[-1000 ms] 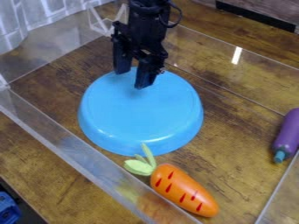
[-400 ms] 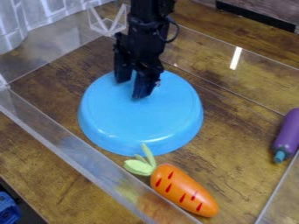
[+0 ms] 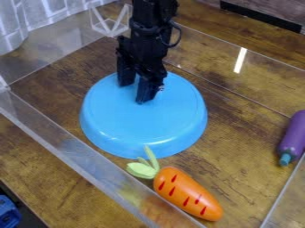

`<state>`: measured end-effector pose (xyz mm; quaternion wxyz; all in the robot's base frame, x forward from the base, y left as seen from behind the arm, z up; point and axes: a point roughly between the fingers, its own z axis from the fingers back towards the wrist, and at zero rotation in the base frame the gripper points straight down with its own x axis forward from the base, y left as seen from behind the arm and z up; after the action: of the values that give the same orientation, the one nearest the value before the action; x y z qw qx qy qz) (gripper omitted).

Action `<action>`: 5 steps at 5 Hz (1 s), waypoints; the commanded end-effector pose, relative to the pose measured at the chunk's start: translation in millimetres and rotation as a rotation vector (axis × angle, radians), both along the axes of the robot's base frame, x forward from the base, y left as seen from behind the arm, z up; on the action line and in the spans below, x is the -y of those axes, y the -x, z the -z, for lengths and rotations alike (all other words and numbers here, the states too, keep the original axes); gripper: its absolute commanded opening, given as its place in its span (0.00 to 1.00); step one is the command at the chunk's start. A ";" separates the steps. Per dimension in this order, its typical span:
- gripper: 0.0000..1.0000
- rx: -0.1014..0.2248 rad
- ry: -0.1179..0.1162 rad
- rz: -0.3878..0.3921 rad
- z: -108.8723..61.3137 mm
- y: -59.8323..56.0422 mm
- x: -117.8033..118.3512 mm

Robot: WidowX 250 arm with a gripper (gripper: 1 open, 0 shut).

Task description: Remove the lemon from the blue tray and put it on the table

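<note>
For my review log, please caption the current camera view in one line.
Black gripper over the upper part of the blue tray, toy carrot beside it.

One view, camera. Sits above bench (image 3: pixel 244 116), looks steeply down at an angle. Fairly close: blue tray (image 3: pixel 143 120) fills the middle, hand (image 3: pixel 141 89) at its far edge, carrot (image 3: pixel 187 193) nearer the lens than hand. No second view to share.
</note>
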<state>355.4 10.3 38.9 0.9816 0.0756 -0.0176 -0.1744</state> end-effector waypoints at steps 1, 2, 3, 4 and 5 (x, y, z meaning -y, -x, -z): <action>0.00 0.037 0.001 0.005 -13.2 5.4 15.5; 0.00 0.045 -0.001 0.050 -24.5 5.4 26.4; 0.00 0.053 0.000 0.091 -36.7 5.5 37.7; 1.00 0.049 -0.001 0.099 -35.8 16.4 30.8; 1.00 0.046 -0.003 0.106 -35.2 27.3 23.8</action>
<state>321.1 -20.3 45.1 0.9691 0.0733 0.0017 -0.2356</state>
